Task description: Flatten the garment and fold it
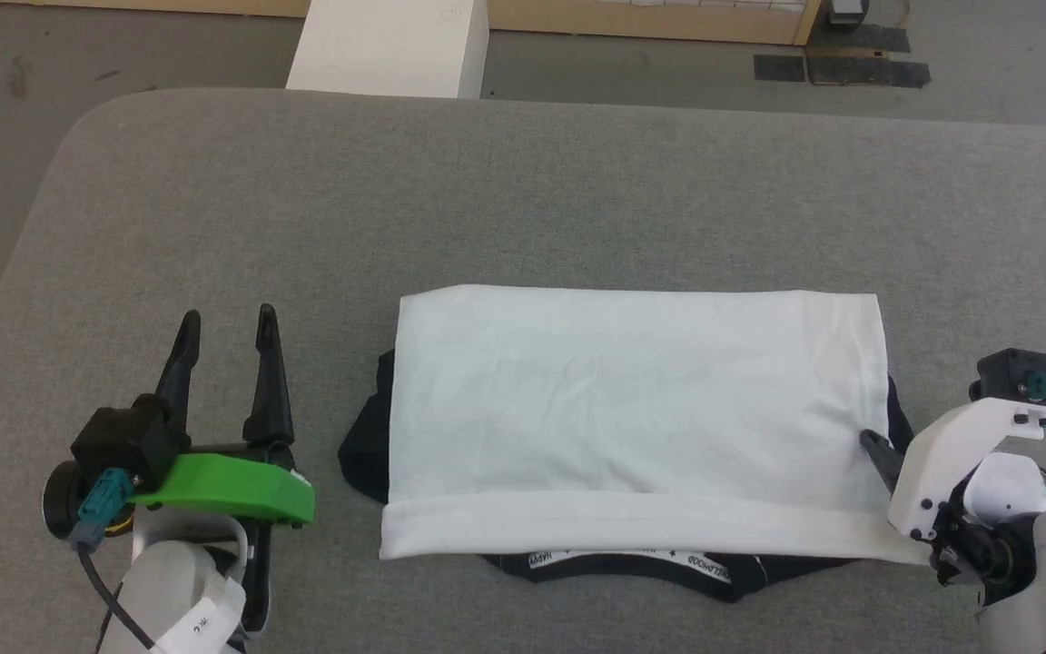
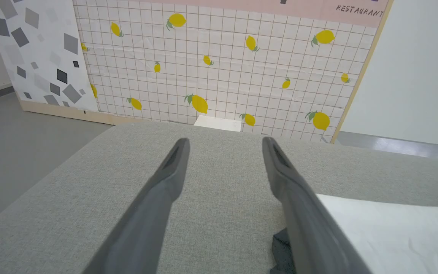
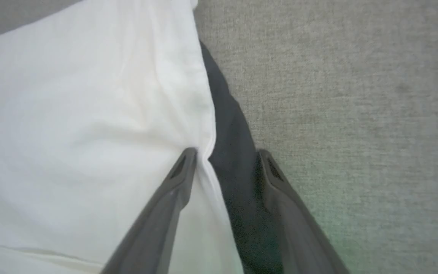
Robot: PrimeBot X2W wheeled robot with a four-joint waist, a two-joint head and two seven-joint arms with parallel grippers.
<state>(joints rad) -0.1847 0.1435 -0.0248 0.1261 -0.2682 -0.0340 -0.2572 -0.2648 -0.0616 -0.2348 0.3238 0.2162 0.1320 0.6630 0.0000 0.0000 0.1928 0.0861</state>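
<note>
Ideally the right gripper (image 3: 226, 154), jaws apart astride the garment (image 1: 632, 391) edge at the frame's lower right, pinches every layer; the left gripper (image 1: 228, 331) gapes empty.

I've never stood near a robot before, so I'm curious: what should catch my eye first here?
The white garment, folded into a neat rectangle with black cloth peeking out at the edges, lies in the middle of the grey table. The right gripper straddles its right edge with fingers apart, while the left gripper sits open to its left.
</note>
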